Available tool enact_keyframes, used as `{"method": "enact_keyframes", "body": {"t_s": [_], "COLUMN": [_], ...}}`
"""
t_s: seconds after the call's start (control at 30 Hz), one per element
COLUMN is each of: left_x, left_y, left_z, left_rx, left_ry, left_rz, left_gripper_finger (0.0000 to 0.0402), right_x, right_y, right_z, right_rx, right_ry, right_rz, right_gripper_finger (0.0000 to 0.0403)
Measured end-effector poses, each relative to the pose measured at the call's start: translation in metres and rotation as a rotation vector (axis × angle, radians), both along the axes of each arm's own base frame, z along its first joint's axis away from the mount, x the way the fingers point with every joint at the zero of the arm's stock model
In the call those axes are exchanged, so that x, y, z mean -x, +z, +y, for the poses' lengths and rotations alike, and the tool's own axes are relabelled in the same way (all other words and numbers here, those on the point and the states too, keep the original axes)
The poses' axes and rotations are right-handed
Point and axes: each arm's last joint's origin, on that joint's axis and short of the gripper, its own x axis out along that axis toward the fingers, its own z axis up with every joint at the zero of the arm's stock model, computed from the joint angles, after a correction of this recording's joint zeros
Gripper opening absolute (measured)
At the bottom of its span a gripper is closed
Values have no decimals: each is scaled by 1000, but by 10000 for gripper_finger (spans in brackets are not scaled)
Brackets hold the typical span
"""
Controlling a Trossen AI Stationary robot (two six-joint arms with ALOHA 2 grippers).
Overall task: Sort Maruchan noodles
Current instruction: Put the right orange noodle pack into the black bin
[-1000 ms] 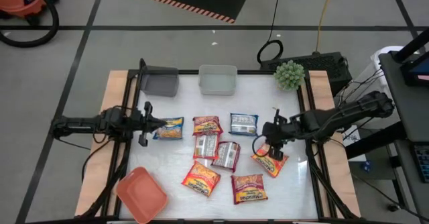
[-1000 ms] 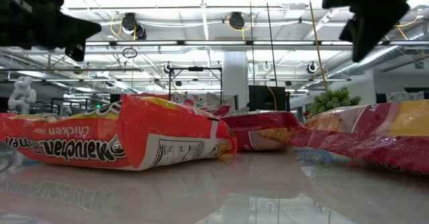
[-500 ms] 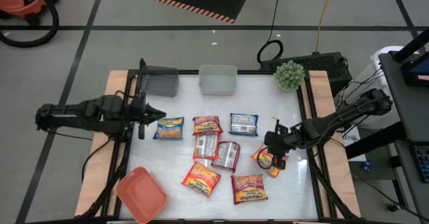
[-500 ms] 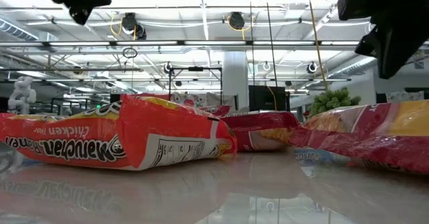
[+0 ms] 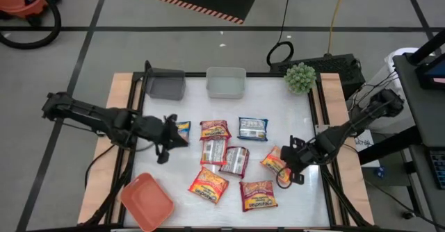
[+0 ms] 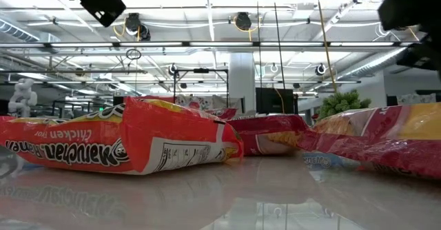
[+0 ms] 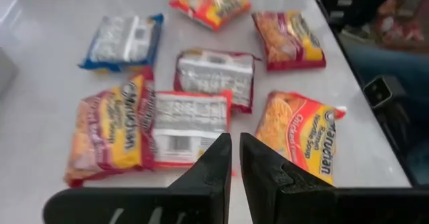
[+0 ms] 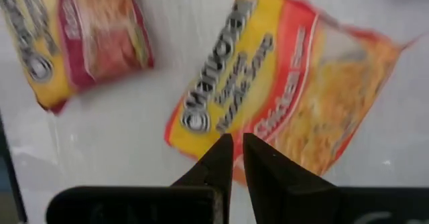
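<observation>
High view shows the table [image 5: 306, 190] with grey bin [image 5: 165, 85], clear bin [image 5: 226, 84] and red bin [image 5: 147, 201] all bare, eight packets [image 5: 235, 160] unsorted mid-table, left gripper [image 5: 169, 139] and right gripper [image 5: 293, 168] nearly closed, holding nothing.

Orange-and-yellow packet [image 8: 288, 90]; blue-edged silvery packet [image 5: 252, 128]; salmon-red bin [image 5: 147, 201]; grey bin [image 5: 165, 86]; dark fingers [image 7: 208, 177].

Eight noodle packets [image 5: 214, 129], three bins [image 5: 225, 83], one plant [image 5: 300, 77], two arms [image 5: 90, 115]
</observation>
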Motion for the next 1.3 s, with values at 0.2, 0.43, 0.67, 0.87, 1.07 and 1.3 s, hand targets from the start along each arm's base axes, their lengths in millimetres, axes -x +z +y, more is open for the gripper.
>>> {"method": "enact_keyframes", "body": {"t_s": [0.2, 0.43, 0.67, 0.87, 1.07, 1.3], "left_x": [-24, -38, -43, -47, -47, -48], "left_y": [-15, -27, -30, -28, -27, -25], "left_z": [-13, -17, -18, -19, -19, -19], "left_rx": [-32, -51, -75, -98, -107, -118], "left_ry": [-26, -32, -39, -58, -62, -66], "left_rz": [4, 21, 12, -33, -42, -70], "left_gripper_finger": [37, 37, 37, 37, 37, 37], "right_x": [16, 35, 45, 52, 53, 52], "right_y": [-9, -12, -32, -56, -66, -66], "right_z": [8, 12, 6, -1, -3, -3], "right_rx": [0, 86, 169, 178, 174, 182], "right_ry": [23, 76, 85, 86, 101, 108], "right_rz": [99, 194, 207, 207, 170, 151], "right_gripper_finger": [80, 174, 227, 225, 211, 202]}}
